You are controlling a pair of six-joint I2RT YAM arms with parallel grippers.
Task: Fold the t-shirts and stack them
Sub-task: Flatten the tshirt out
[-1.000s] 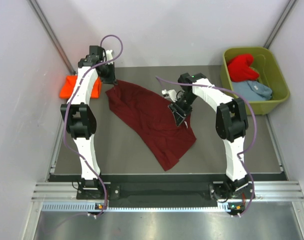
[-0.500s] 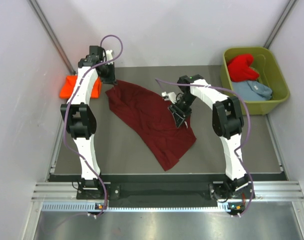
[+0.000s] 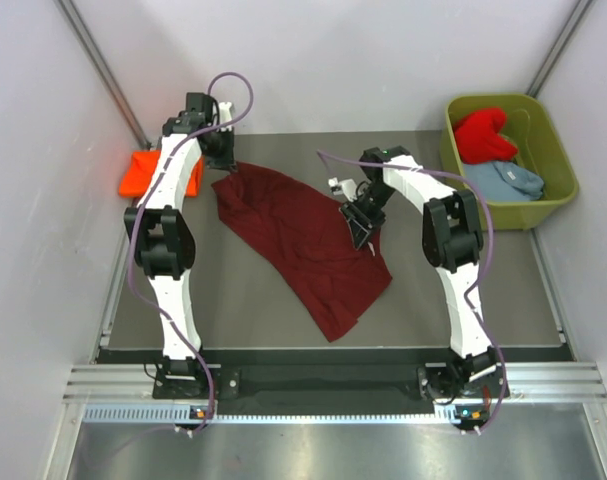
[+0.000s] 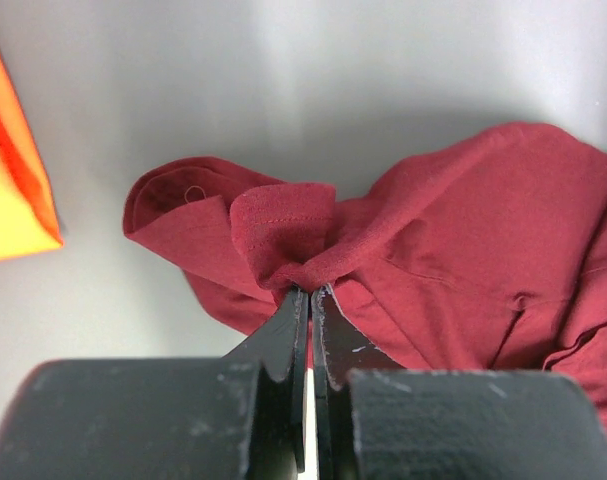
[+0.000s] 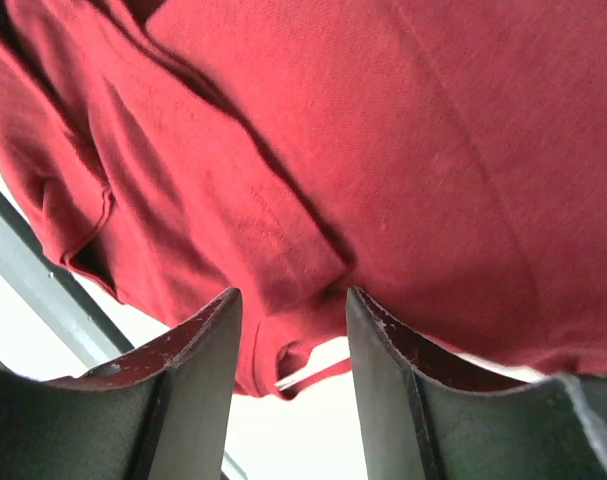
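- Pinching a bunched fold of the dark maroon t-shirt (image 4: 463, 240), the left gripper (image 4: 308, 292) has its jaws pressed together on the cloth. The pinch sits at the shirt's far left corner, where a hemmed edge curls over the fingertips.
- That grip looks meant to anchor or pull this corner so that the cloth can be drawn flat.
- In the top view the maroon t-shirt lies spread but skewed across the middle of the table (image 3: 233, 300). It runs from the far left corner to a near right point, and it is not yet folded.
- The right gripper (image 5: 291, 300) hovers over the shirt's right edge with its jaws apart. Cloth and a seam show between and beyond the fingers, and nothing is clamped.
- I judge it is lining up on a second hold opposite the left one; whether it touches the cloth I cannot tell.
- The bright orange t-shirt (image 3: 145, 172) sits as a compact shape at the far left, just beside the left arm. It is probably the base of the stack.
- The bright red t-shirt (image 3: 483, 133) and the pale grey-blue t-shirt (image 3: 510, 180) lie crumpled in the olive-green tub (image 3: 561, 195) at the far right.
- The task therefore seems early, with this shirt being straightened and two shirts waiting.
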